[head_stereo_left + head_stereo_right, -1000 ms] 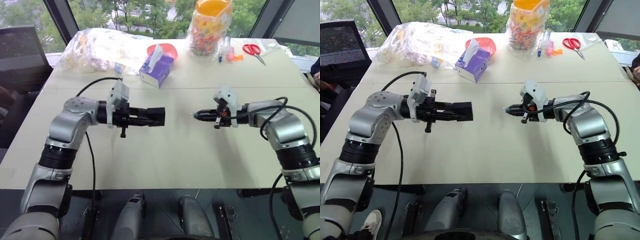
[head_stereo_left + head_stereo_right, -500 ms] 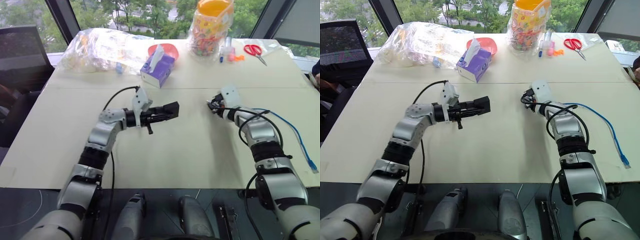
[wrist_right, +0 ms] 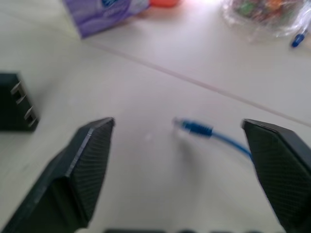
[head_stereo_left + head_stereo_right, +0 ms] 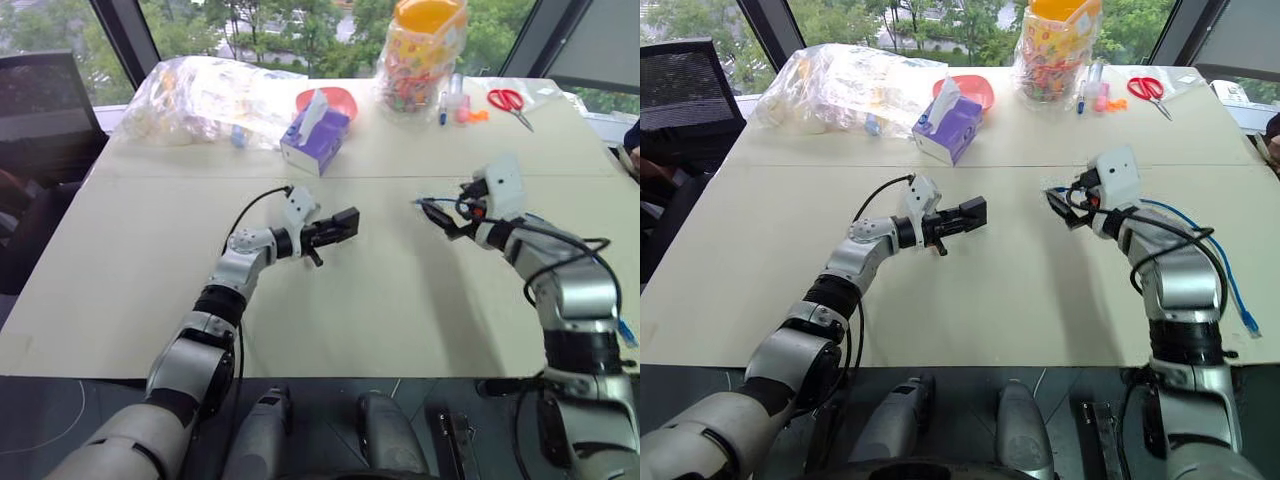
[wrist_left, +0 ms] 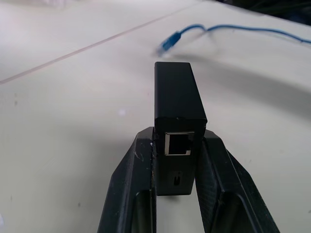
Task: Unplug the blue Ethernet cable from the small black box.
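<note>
Left gripper [image 5: 177, 160]: fingers clamped on the small black box [image 5: 178, 109], one finger on each long side, held above the table [image 4: 120, 290] near its middle. The box shows an unoccupied port on the face turned toward the wrist camera; metal-rimmed ports show on its far end in the right wrist view.

Right gripper [image 3: 180, 145]: fingers spread wide, holding nothing, raised over the table's right half and pointing toward the left gripper, well apart from it.

Blue Ethernet cable [image 4: 1225, 275]: unplugged from the box. Its plug end [image 3: 193, 128] lies between the two grippers, seemingly on the tabletop, though blur makes that uncertain. The cord runs back past the right arm toward the table's right edge, where a second plug lies.

Far side of table: purple tissue box [image 4: 314, 133], red bowl [image 4: 336, 98] behind it, crumpled clear plastic bag [image 4: 205, 95], clear jar with an orange lid [image 4: 422, 50], red-handled scissors [image 4: 508, 102].
</note>
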### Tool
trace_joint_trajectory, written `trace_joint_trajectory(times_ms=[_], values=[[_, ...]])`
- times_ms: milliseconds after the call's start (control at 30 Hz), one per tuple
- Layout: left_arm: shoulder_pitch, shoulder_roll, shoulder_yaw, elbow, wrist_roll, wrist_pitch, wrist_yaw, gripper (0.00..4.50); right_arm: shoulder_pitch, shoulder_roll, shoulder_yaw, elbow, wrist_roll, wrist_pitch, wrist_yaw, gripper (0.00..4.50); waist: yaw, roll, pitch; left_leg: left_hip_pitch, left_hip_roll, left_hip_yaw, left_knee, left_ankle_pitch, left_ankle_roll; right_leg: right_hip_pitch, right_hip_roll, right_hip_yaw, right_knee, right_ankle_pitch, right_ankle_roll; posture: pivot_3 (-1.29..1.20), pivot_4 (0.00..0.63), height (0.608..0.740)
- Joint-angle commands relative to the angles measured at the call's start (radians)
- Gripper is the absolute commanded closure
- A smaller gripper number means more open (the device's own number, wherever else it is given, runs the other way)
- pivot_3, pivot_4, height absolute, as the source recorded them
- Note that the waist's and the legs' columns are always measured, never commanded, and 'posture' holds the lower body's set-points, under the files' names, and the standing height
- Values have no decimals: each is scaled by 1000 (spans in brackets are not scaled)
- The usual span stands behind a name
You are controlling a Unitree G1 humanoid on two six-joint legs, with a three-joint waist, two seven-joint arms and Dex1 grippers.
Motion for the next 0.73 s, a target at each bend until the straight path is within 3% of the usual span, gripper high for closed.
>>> trace_joint_trajectory(times_ms=[33,167,300,333,533,733], values=[[-20,0,15,88,31,-60,2,3507,88,-29,-3,-185,67,55,45,140,1,0,0,0,0,0,1,0,0,1,0,0,0,0,0,0,150,728],[-27,10,16,146,52,-103,-6,1684,167,-41,-22,-247,101,91,58,122,1,0,-1,0,0,0,4,0,0,2,0,0,0,0,-1,0,150,728],[-21,31,23,140,59,-109,-20,199,217,-69,-43,-276,120,98,75,122,0,0,-1,0,0,0,4,0,0,3,0,0,0,0,-5,0,150,728],[-17,37,25,130,59,-106,-26,34,225,-75,-46,-278,122,96,77,122,-1,0,-1,0,0,0,4,0,0,3,0,0,0,0,-5,0,150,728],[57,109,44,-79,18,-6,-81,34,274,-105,-85,-281,132,86,88,122,-4,0,-1,0,1,0,3,0,0,2,0,0,0,0,-4,0,150,728],[171,186,79,-416,-67,213,-97,34,303,-122,-126,-314,188,106,117,122,5,0,-1,0,1,0,3,0,0,2,0,0,-1,0,-5,0,150,728]])
